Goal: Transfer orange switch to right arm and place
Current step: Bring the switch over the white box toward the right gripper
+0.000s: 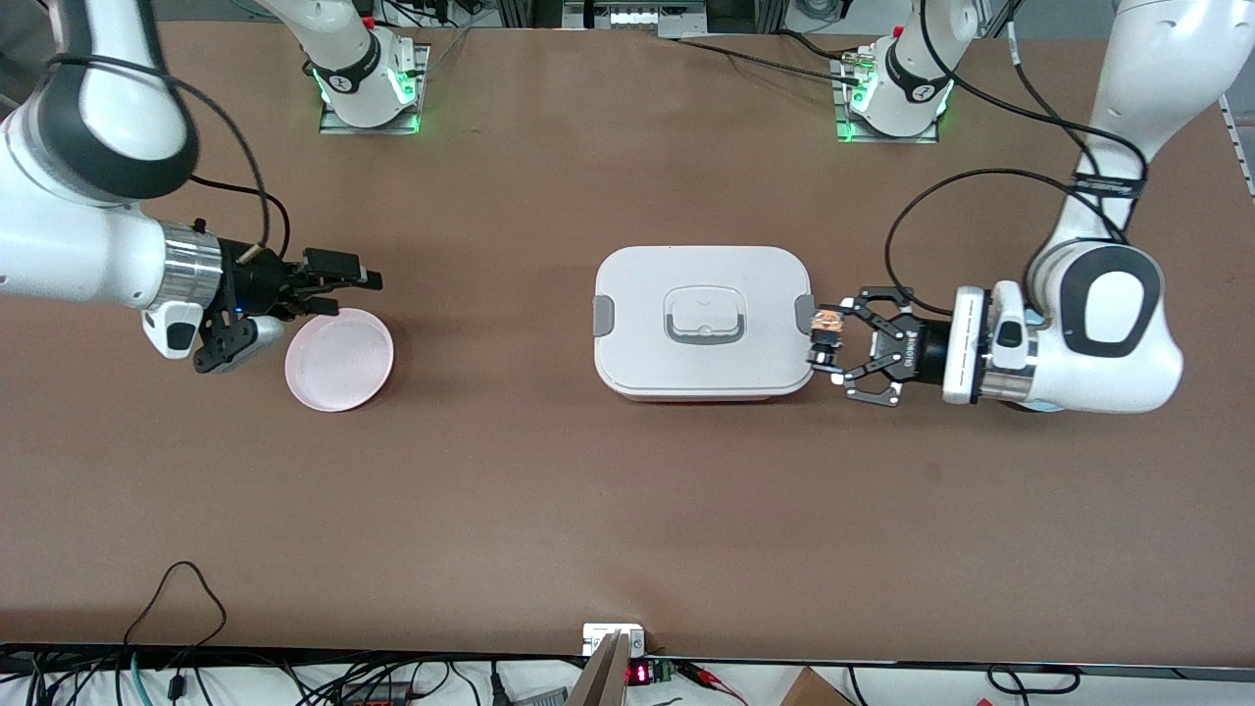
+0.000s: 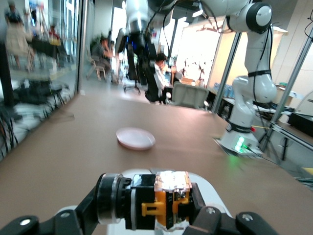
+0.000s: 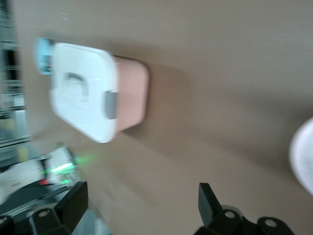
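**Two arms, one tiny switch**

Two fingers of the left gripper point(image 1: 827, 345) pinch the switch point(image 1: 827, 324) tight. The switch has a black body and an orange part, and it hangs in the air over the edge of the box point(image 1: 702, 321), at the box's 3 o'clock side in the front view. In the left wrist view the switch point(image 2: 166, 199) sits sideways between the fingers point(image 2: 208, 215), with the white lid just under it.

The box has a white lid with a handle point(image 1: 703, 316) in the middle and a gray clip point(image 1: 603, 316) at each end. Its lower part is pink. It sits in the middle of the table point(image 1: 627, 510).

The right gripper point(image 1: 338, 279) is far off, over the table at the right arm's end. Its two black fingers point(image 3: 208, 198) are spread wide apart and hold nothing. It hangs over the rim of the pink plate point(image 1: 339, 359), at the plate's 12 o'clock edge in the front view. The plate is flat on the table, well apart from the box.
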`<state>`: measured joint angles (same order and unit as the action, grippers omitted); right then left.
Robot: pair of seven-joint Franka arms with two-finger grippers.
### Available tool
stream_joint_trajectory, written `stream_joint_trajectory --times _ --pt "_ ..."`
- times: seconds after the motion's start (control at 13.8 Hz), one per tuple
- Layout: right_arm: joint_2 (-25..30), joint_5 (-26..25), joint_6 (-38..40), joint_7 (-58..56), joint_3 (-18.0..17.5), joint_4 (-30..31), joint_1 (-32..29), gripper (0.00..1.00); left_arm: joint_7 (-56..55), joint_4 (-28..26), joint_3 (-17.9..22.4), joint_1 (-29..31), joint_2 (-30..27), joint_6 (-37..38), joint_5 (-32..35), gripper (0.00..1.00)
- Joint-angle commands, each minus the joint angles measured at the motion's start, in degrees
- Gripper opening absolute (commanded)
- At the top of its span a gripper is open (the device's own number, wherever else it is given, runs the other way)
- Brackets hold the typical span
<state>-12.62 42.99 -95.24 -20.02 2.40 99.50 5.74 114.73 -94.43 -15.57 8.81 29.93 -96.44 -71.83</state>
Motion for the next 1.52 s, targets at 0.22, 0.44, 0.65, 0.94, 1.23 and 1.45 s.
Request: stream_joint_trajectory --times 0.22,0.44,0.65,0.94,1.23,1.45 --pt "-5.66 34.54 11.03 -14.23 -0.29 4.37 -2.58 1.0 17.72 -5.58 -2.08 -8.63 -0.93 -8.4 -21.39 0.0" --pt "-6.98 42.34 11.92 -18.04 -0.56 6.23 -1.35 1.0 18.95 -6.91 -7.88 -10.48 -0.58 -15.33 -25.54 0.0" --pt "-7.51 46.54 10.08 -18.65 -0.47 7.02 1.1 1.0 24.29 -7.17 -11.76 -12.49 -0.49 -22.11 -34.31 0.0" --pt "-8.48 52.53 2.09 -21.64 -0.47 7.73 7.34 1.0 24.67 -7.26 -11.76 -14.26 -0.4 -22.57 -38.38 0.0" --pt "-8.65 59.9 -6.43 -21.82 -0.47 7.47 14.1 1.0 24.67 -7.26 -11.76 -14.35 -0.4 -22.66 -38.38 0.0" --pt "-8.83 66.67 -11.19 -21.91 -0.47 6.85 18.33 1.0 24.58 -7.26 -11.76 -14.52 -0.32 -22.66 -38.38 0.0"
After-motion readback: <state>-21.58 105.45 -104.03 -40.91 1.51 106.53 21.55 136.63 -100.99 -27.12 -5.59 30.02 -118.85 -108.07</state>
